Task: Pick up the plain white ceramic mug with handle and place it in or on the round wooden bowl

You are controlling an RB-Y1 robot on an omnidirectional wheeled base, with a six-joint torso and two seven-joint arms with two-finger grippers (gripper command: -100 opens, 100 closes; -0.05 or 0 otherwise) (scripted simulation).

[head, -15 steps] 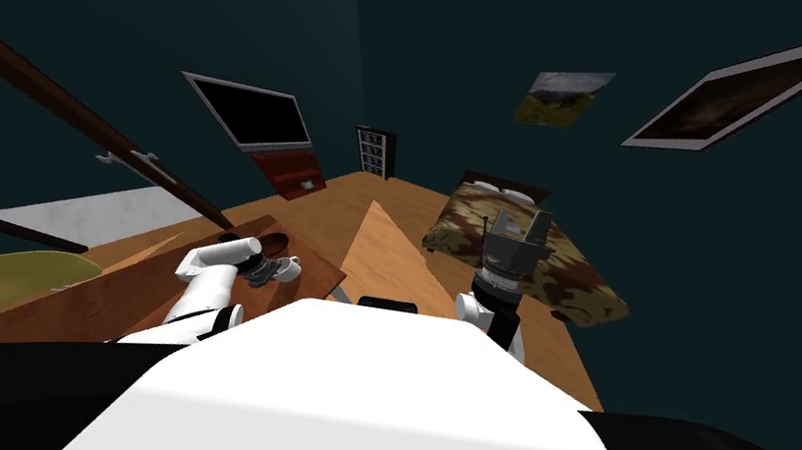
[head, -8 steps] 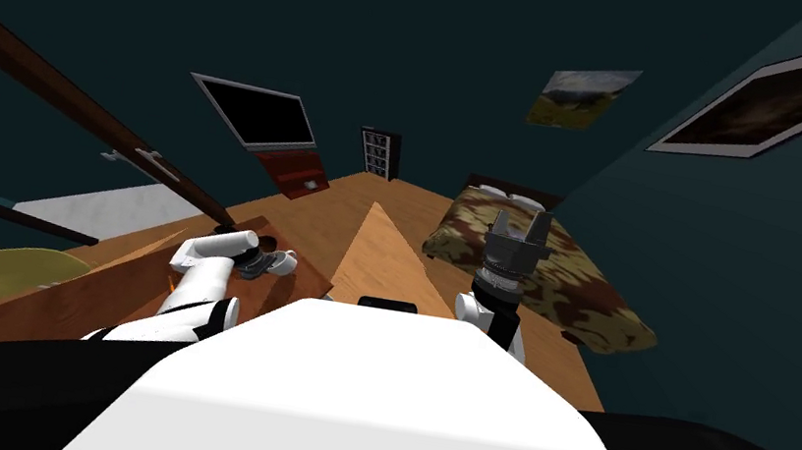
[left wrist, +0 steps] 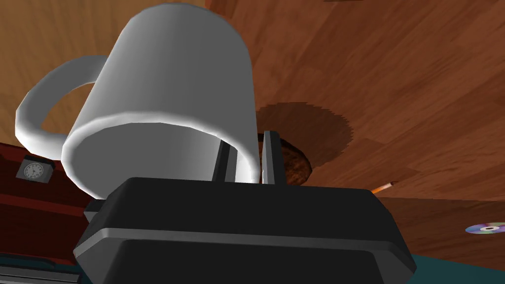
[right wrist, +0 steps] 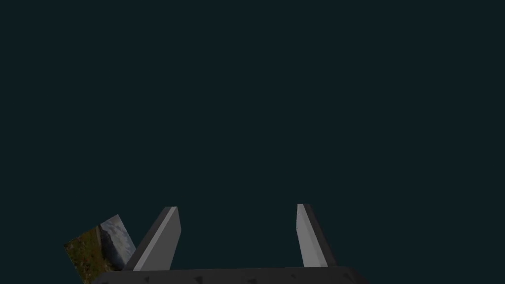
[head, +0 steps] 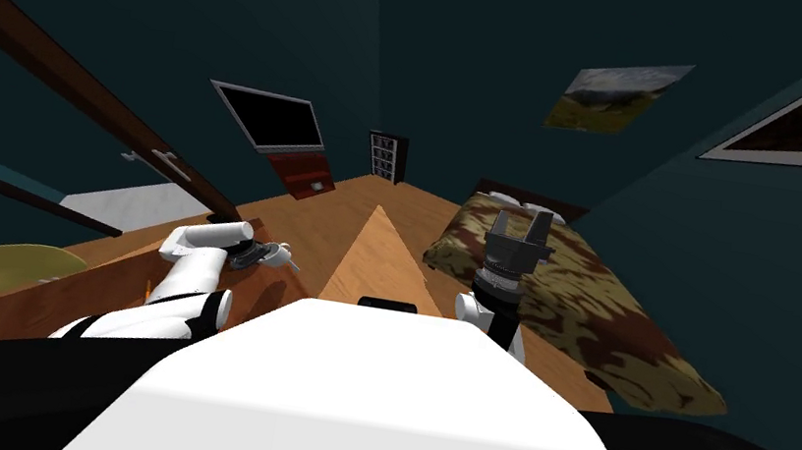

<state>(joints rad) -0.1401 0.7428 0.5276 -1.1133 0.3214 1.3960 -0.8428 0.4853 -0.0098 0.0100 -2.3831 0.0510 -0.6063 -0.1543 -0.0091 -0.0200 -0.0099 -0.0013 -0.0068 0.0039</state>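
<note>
Head view, L side: the L arm is stretched over the brown wooden table (head: 97, 286). The left gripper (head: 261, 254) is seen near the table's far edge w/ the mug (head: 283, 257) carried at its tip.

L wrist view: a small dark clock (left wrist: 33, 171) w/ a white dial is seen on a dark red surface (left wrist: 29, 212), beyond the mug's handle (left wrist: 44, 106). The mug (left wrist: 167, 84) is plain white w/ grey shading, smooth and cylindrical, w/ one loop handle. It is held tilted, mouth toward the gripper body and base away; its inner wall is shown plain grey-white. The jaws of the left gripper (left wrist: 249, 148) are drawn narrow and clamped on the mug's wall at the rim, on the side opp. the handle. One finger (left wrist: 226, 162) is set inside the mouth, the other (left wrist: 270, 155) outside.

Past the fingers the bowl (left wrist: 296, 167) is seen on the table (left wrist: 419, 74): round, dark brown, rough-textured inside, mostly hidden by the mug and gripper body. Its contents cannot be told. A round dark shadow (left wrist: 315, 130) is cast on the wood beside it. Further along the table a pencil (left wrist: 384, 187) and a shiny disc (left wrist: 486, 228) are laid, well apart from the bowl.

R side: the right gripper (head: 518, 227) is held raised in front of the bed (head: 614, 318). In the R wrist view the right gripper's (right wrist: 236, 236) jaws are spread wide.
</note>
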